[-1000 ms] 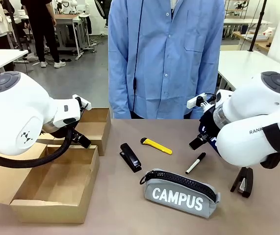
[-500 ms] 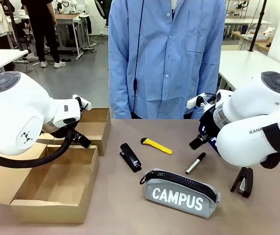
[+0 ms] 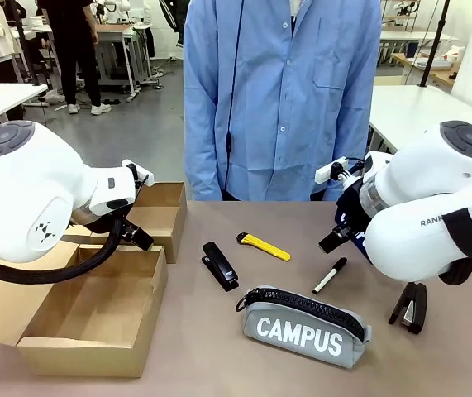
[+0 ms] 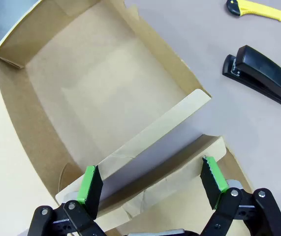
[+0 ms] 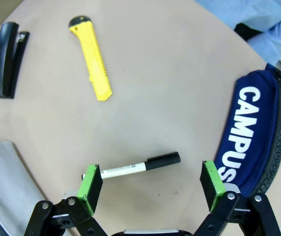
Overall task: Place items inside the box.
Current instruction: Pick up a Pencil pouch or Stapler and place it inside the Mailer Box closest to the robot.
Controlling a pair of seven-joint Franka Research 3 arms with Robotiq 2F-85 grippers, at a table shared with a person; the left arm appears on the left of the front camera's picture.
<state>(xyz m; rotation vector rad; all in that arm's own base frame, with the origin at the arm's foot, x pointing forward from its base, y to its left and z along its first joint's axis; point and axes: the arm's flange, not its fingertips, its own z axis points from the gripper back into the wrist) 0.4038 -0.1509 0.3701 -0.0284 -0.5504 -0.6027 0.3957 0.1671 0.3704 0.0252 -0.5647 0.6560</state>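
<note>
Presently, every item lay outside the box [image 3: 78,357], which stood open well to the left of the grey pouch [image 3: 306,327]. The left gripper [image 4: 151,174] hung over that box, jaws apart and empty, with a cardboard flap showing between its fingers. I judged that a descent there would crush the flap.

Just behind the grey pouch, the right gripper [image 5: 151,176] hovered, jaws apart and empty, over the marker pen [image 5: 135,166]. The pen lay nearly along the closing line, so a closure could catch it end-on and flick it out, or drag a finger into the navy pouch [image 5: 253,137] beside it.

One stapler [image 3: 409,306] lay right of the grey pouch. Another stapler [image 3: 219,265] and the yellow utility knife [image 3: 264,246] lay behind it.

The table [image 3: 202,347] was plain, matt brown. Beyond the grey pouch a person [image 3: 281,99] in a blue shirt stood at the far edge, with white worktables and grey floor behind.
</note>
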